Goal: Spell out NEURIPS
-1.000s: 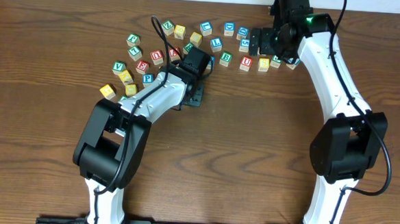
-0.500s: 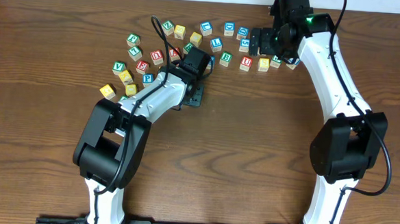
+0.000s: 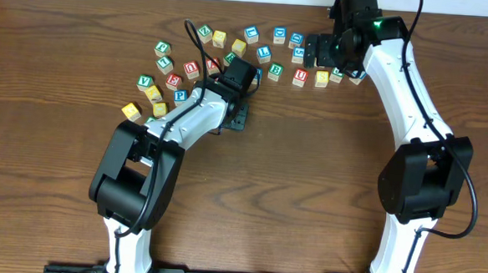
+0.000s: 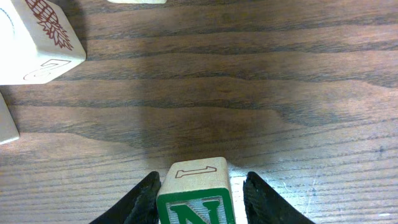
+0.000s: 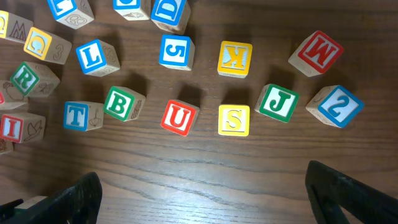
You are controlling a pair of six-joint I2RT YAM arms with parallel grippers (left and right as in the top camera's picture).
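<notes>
Left end effector (image 4: 200, 186) has let go of the green N cube (image 4: 194, 210) at the bottom centre of my wrist view, on bare table (image 4: 261, 93). Meanwhile the right end effector (image 5: 202, 186) hangs spread near the red U cube (image 5: 180, 117). Only the left fingers have opened over the last second, so I judge N has just been placed.

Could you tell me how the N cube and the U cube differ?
The N cube bears a green letter, the U cube a red one. The N cube stands loose between the fingers of the left gripper; the U cube lies free on the table. Both are wooden cubes.
</notes>
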